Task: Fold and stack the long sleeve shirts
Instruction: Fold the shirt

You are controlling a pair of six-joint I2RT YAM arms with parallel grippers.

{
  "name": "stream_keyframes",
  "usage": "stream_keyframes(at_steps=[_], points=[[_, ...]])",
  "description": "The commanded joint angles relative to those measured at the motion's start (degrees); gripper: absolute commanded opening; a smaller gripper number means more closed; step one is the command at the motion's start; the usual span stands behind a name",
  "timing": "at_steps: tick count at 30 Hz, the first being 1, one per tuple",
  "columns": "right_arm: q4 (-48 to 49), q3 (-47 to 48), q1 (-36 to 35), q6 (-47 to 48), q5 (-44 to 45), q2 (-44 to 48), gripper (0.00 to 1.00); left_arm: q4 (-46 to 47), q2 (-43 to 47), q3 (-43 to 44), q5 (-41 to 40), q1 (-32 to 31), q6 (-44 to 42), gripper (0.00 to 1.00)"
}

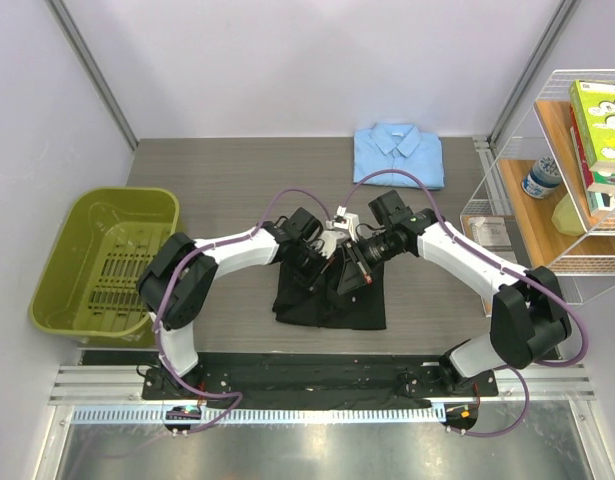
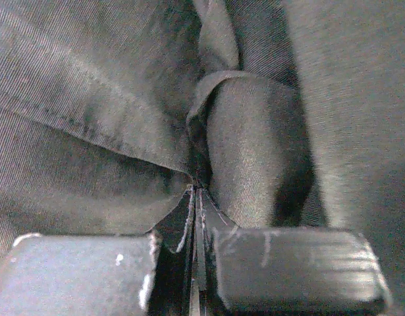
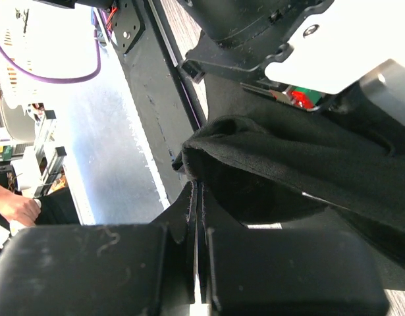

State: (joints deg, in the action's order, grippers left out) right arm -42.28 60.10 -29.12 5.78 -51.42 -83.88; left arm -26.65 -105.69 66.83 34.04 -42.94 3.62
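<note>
The black shirt (image 1: 330,298) lies bunched on the table in front of the arms. My left gripper (image 1: 309,268) is shut on a fold of its cloth (image 2: 255,151), which fills the left wrist view. My right gripper (image 1: 353,268) is shut on an edge of the same black shirt (image 3: 274,158) and holds it lifted off the table. The two grippers sit close together over the shirt's upper part. The light blue shirt (image 1: 398,153) lies folded at the back of the table, collar up.
A green bin (image 1: 107,263) stands at the left edge of the table. A wire shelf (image 1: 577,170) with boxes and a bottle stands at the right. A black strip (image 1: 307,385) runs along the near edge by the arm bases.
</note>
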Motion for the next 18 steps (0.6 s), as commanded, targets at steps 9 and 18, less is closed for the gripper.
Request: stream_keyframes(at_steps=[9, 18], points=[[1.8, -0.4, -0.1, 1.0, -1.9, 2.8, 0.01, -1.5, 10.9, -4.7, -7.1, 3.5, -1.3, 0.2], [1.9, 0.5, -0.1, 1.2, -2.0, 1.8, 0.01, -1.7, 4.9, -3.6, -15.1, 2.0, -2.9, 0.49]])
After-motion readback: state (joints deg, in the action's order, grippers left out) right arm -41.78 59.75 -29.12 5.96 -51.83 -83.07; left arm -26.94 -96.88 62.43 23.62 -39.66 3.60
